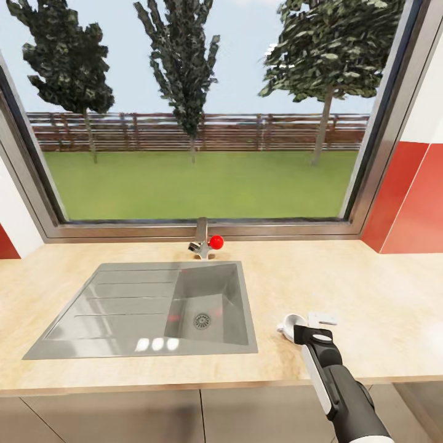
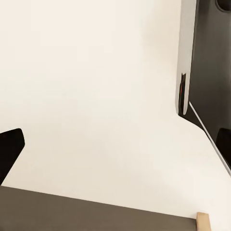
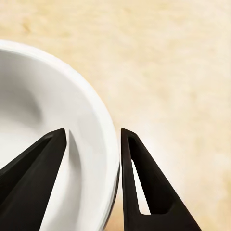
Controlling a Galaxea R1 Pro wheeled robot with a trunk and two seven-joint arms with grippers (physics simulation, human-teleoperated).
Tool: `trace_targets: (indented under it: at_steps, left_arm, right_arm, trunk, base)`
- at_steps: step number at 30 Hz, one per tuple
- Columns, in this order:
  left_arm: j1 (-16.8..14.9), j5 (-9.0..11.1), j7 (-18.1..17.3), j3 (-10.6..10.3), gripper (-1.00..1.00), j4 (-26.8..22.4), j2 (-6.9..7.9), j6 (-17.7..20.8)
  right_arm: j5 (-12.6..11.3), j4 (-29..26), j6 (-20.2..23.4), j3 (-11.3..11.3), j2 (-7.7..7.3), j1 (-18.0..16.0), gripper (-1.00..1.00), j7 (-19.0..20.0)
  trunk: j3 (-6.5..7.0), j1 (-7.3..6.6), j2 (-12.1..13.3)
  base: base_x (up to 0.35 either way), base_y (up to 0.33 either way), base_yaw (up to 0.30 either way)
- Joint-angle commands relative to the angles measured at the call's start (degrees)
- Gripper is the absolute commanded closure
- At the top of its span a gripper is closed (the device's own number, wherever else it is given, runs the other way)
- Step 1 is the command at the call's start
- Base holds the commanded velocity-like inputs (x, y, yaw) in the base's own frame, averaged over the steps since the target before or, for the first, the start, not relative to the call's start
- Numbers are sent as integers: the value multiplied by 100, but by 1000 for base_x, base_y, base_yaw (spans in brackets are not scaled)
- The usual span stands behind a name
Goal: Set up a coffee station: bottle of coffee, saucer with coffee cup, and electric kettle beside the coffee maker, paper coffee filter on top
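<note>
Cup rim between the open fingers

We see our right gripper (image 3: 94, 144) astride the white cup's rim — one finger inside, one outside — on the beige countertop (image 1: 369, 289), at four o'clock from the sink (image 1: 154, 307). We cannot tell the left gripper's state.

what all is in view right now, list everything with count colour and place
countertop: one, light beige, running under the window
sink: one, grey steel, set into the countertop, basin to its right side
tap: one, steel with a red knob, behind the sink
window: one, grey frame, showing lawn, fence and three trees
wall panels: red and white, right of the window
white cup: one, white, on the countertop right of the sink
right end effector: one, black, fingers astride the cup rim
right arm: one, black and white, reaching up from the lower right
</note>
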Motion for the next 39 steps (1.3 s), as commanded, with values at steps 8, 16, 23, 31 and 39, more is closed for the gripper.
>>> trace_targets:
  at_steps: [8,16,23,31,39]
  left_arm:
    - [-3,-60,26,20,-100,22,1,-38]
    - [-3,-60,16,20,-100,22,8,-38]
    - [-3,-60,23,20,-100,22,4,-38]
    - [-3,-53,25,50,-100,20,16,-66]
    - [58,-25,52,55,-100,7,75,-94]
  right_arm:
    - [-109,-17,18,14,3,-2,100,-39]
    - [-117,-21,21,23,8,-2,100,-39]
    - [-126,-813,653,37,44,-2,100,-40]
    - [-124,-1661,1185,572,72,-17,100,-40]
    - [-163,-1750,1264,466,331,-27,100,2]
  trunk:
    - [-12,3,-9]
    - [-12,3,-9]
    - [-12,3,-9]
    - [-12,3,-9]
    - [-12,3,-9]
  base:
    - [0,0,0]
    - [0,0,0]
    - [0,0,0]
    - [0,0,0]
    - [0,0,0]
